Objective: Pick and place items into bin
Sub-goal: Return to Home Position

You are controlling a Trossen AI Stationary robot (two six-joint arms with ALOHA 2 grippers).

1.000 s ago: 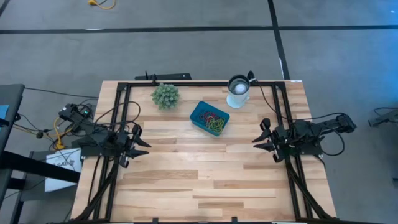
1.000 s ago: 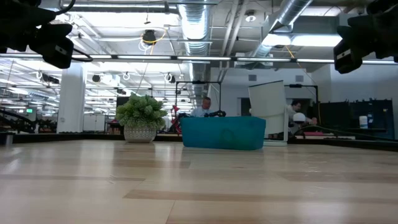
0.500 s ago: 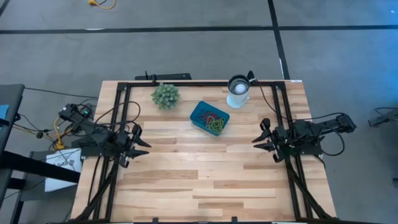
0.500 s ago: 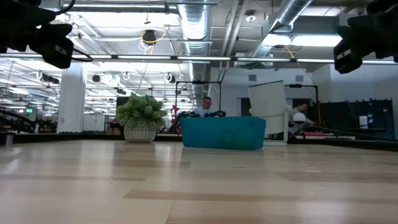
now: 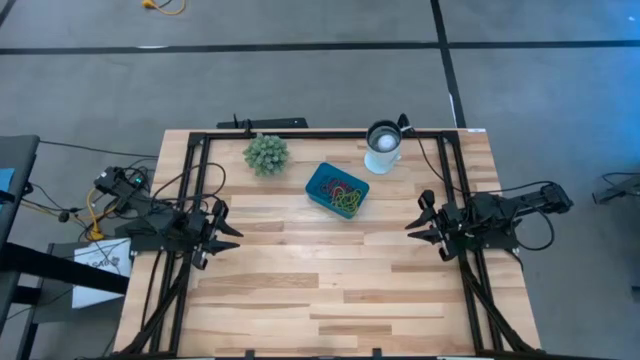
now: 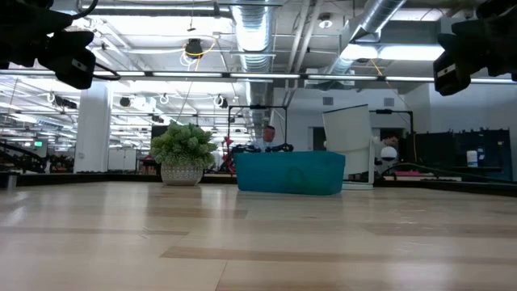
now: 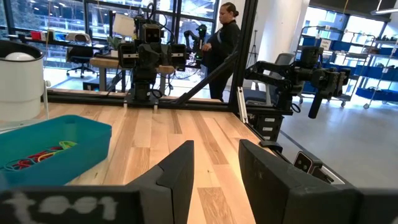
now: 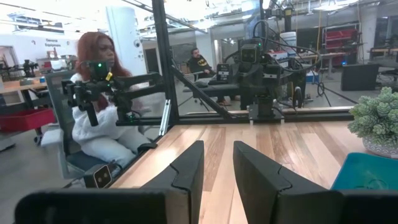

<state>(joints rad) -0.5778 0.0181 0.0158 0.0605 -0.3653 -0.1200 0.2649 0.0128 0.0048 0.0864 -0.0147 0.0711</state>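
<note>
Holding the left tool (image 5: 232, 228) parked over the left edge of the bench (image 5: 320, 275), exactly as in the earlier high views; keeping its fingers parted by a middling gap, with bare wood showing between them in the left wrist view, and gripping nothing. Mirroring that with the right tool (image 5: 418, 226) over the right edge: same spot as a second ago, fingers likewise apart by a middling gap, carrying nothing. Pointing both tools inward across the bench toward each other, well apart from everything standing on it.

Leaving the bin (image 5: 313, 186) toward the far middle of the bench, between the plant (image 5: 266, 154) and the white cup (image 5: 383, 140), near both but touching neither, and not shifted since the earlier views. Leaving the rubber bands (image 5: 343, 193) heaped inside it as a tangle of red, green, yellow and blue. Spotting no loop outside the bin from above, though possibly missing something that thin.

Finding almost no change over the last second, then: no travel in either arm, no opening or closing of either tool, nothing stirring in the bin. Noticing only a slight shift among the people in the room behind the bench in the low view.

Reading that stillness as the return to rest being complete, or all but complete. Judging the sorting as finished, going by bands lying only in the bin. Expecting no further reach toward it.
</note>
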